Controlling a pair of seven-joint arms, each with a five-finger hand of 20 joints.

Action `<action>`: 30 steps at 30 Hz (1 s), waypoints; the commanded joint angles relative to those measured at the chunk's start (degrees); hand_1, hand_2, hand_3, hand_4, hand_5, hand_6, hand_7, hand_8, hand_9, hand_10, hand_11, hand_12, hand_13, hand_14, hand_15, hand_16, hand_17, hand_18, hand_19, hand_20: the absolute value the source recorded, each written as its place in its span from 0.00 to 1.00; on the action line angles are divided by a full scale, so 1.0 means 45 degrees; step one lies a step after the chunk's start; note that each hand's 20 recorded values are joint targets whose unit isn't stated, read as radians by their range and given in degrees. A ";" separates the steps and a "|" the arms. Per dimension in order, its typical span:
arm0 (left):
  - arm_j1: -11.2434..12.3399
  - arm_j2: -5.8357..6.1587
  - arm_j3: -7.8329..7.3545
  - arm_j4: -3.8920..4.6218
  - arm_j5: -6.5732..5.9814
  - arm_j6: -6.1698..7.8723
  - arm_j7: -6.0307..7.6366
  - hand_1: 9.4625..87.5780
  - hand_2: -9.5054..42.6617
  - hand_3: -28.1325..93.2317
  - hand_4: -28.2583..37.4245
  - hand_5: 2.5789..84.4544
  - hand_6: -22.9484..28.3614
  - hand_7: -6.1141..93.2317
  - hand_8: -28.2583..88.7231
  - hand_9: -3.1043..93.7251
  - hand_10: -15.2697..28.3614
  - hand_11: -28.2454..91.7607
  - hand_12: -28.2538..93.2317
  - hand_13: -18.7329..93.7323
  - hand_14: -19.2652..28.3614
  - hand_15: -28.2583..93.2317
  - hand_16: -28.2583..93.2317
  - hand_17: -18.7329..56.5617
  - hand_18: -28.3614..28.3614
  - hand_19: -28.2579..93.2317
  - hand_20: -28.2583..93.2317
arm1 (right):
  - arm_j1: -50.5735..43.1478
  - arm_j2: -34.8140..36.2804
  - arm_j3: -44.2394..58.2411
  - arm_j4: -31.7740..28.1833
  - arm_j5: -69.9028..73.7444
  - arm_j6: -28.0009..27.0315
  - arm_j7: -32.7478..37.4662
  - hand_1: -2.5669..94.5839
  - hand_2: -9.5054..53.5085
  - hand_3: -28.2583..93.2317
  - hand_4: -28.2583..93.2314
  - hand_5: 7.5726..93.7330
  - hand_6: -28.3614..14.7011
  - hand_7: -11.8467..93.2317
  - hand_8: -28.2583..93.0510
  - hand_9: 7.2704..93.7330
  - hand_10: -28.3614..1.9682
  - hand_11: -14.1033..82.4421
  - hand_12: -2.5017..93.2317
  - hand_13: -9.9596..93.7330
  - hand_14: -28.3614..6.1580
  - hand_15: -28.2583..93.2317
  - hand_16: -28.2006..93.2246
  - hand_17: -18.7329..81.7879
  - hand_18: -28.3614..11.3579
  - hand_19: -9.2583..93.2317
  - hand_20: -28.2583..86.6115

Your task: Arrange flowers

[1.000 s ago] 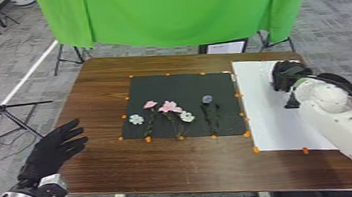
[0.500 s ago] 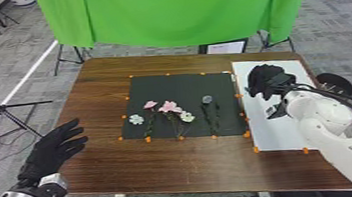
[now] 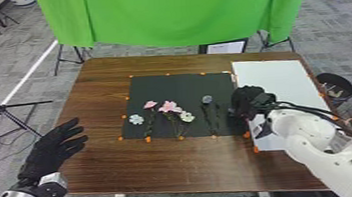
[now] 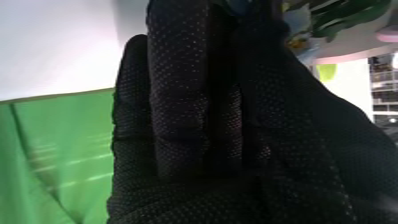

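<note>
Lying on the black mat [image 3: 189, 83] in the head view are five flower heads, counted by bloom: two white, two pink and one greyish violet. One white bloom [image 3: 137, 119] sits at the mat's left side, then comes one pink bloom [image 3: 150, 104], a larger pink bloom [image 3: 168, 107], the other white bloom [image 3: 187, 116] just beside it and a little nearer the robot, and the violet bloom [image 3: 207, 99] farther right. The stems run toward the robot, but the middle ones overlap too closely to count. One white sheet [image 3: 269, 75] lies to the right of the mat on the brown table [image 3: 107, 176]. The orange markers [image 3: 148, 139] round them are several, partly hidden by the right arm. Two hands are in sight: the left hand [image 3: 56, 150] is by the table's left edge with its fingers extended and slightly spread, while the right hand [image 3: 248, 101] is where mat and sheet meet, covering part of both. In the right wrist view the right hand [image 4: 204, 115] has its fingers curled in toward the palm, their tips lost in shadow; I cannot tell whether they touch anything. Pale blue petals [image 4: 300, 37] and green leaves [image 4: 342, 20] show near them, partly cut off by the picture's edge and the glove.
</note>
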 commanded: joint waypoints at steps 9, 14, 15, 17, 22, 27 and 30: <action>0.0182 -0.0120 -0.0058 0.0061 -0.0013 -0.0138 -0.0176 0.19 0.20 0.83 0.00 0.36 0.56 0.25 0.15 0.31 0.66 0.45 0.37 0.34 0.78 0.62 0.19 0.12 0.88 0.57 0.30 | -0.0729 -0.0090 0.0452 -0.0277 -0.0148 0.0177 -0.0462 0.41 0.00 0.89 0.00 0.66 0.73 0.50 0.20 0.83 0.70 0.37 0.26 0.87 0.77 0.51 0.43 0.49 0.51 0.64 0.52; 0.0176 -0.0117 -0.0070 0.0056 0.0011 -0.0200 -0.0173 0.19 0.20 0.83 0.00 0.36 0.56 0.25 0.16 0.31 0.66 0.45 0.37 0.34 0.78 0.62 0.19 0.12 0.89 0.57 0.30 | -0.1206 -0.0032 0.1103 -0.0396 0.0404 0.0235 -0.1127 0.28 0.00 0.92 0.00 0.61 0.71 0.46 0.08 0.73 0.65 0.40 0.24 0.80 0.74 0.52 0.42 0.46 0.47 0.60 0.51; 0.0152 -0.0123 -0.0083 0.0058 0.0029 -0.0227 -0.0217 0.19 0.20 0.83 0.00 0.36 0.56 0.25 0.16 0.31 0.66 0.45 0.37 0.34 0.78 0.62 0.19 0.12 0.89 0.57 0.30 | -0.1372 -0.0035 0.1303 -0.0479 0.0532 0.0248 -0.1193 0.26 0.00 0.92 0.00 0.60 0.69 0.45 0.08 0.71 0.64 0.39 0.24 0.79 0.73 0.52 0.42 0.45 0.46 0.60 0.51; 0.0158 -0.0102 -0.0091 0.0067 0.0018 -0.0238 -0.0210 0.19 0.20 0.83 0.00 0.36 0.56 0.25 0.16 0.31 0.66 0.45 0.37 0.34 0.78 0.62 0.19 0.12 0.89 0.57 0.30 | -0.1668 -0.0049 0.1789 -0.0745 0.0715 -0.0094 -0.1271 0.25 0.00 0.90 0.00 0.56 0.65 0.44 0.09 0.67 0.63 0.40 0.24 0.76 0.70 0.52 0.42 0.44 0.44 0.59 0.51; 0.0127 -0.0048 -0.0070 0.0065 0.0025 -0.0211 -0.0133 0.19 0.20 0.83 0.00 0.36 0.56 0.24 0.16 0.31 0.66 0.45 0.37 0.34 0.78 0.62 0.19 0.12 0.89 0.57 0.30 | -0.2838 -0.0441 0.4053 -0.2080 0.1558 -0.2571 -0.0566 0.20 0.00 0.88 0.00 0.41 0.56 0.42 0.11 0.49 0.56 0.43 0.26 0.66 0.62 0.56 0.40 0.36 0.33 0.61 0.52; -0.0087 -0.0291 0.0372 -0.0083 0.0301 0.0614 0.0473 0.19 0.19 0.83 0.00 0.31 0.53 0.25 0.16 0.29 0.65 0.44 0.37 0.33 0.77 0.61 0.19 0.12 0.89 0.57 0.30 | -0.4469 -0.1475 0.6286 -0.2373 0.6759 -0.1609 -0.1272 0.13 0.00 0.93 0.00 0.16 0.56 0.32 0.14 0.22 0.53 0.28 0.31 0.37 0.52 0.48 0.41 0.26 0.19 0.52 0.49; -0.0271 -0.0568 0.0199 -0.0041 0.0125 -0.0565 -0.0099 0.19 0.16 0.82 0.00 0.25 0.51 0.25 0.15 0.24 0.62 0.43 0.38 0.31 0.76 0.60 0.20 0.12 0.92 0.57 0.30 | -0.5241 -0.2304 0.7141 -0.2502 1.0122 -0.0996 -0.1623 0.16 0.00 0.96 0.00 0.15 0.69 0.28 0.14 0.18 0.60 0.17 0.32 0.28 0.51 0.28 0.54 0.18 0.17 0.47 0.43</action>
